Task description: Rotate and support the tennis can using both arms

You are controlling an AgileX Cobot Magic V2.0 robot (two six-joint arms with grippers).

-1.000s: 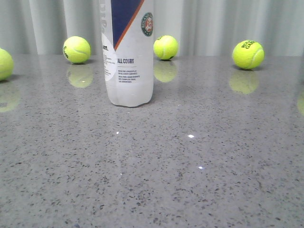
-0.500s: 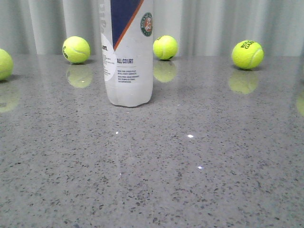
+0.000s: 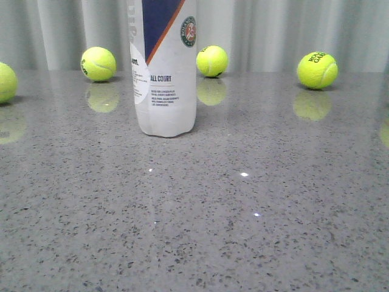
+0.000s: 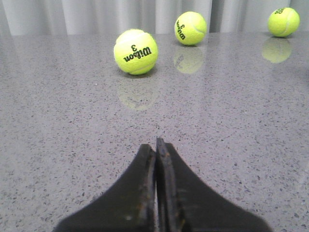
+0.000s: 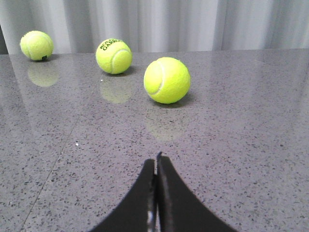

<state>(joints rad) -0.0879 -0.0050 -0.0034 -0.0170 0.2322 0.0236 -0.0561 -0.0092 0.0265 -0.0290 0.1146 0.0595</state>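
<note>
The can (image 3: pixel 165 67) stands upright on the grey tabletop (image 3: pixel 243 213), balls (image 3: pixel 98 63) at its 10 and 2 o'clock. Left claw (image 4: pixel 156 145) and right claw (image 5: pixel 156 162) are both pressed together, holding nothing.

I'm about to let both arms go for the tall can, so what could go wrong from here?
1. The can stands upright, tall on a small base, on a glossy table; a push from one side alone could tip or slide it.
2. The left pincer and right pincer are both shut, so they must open before gripping.
3. Loose balls, like the nearest one, could get knocked and roll.
</note>
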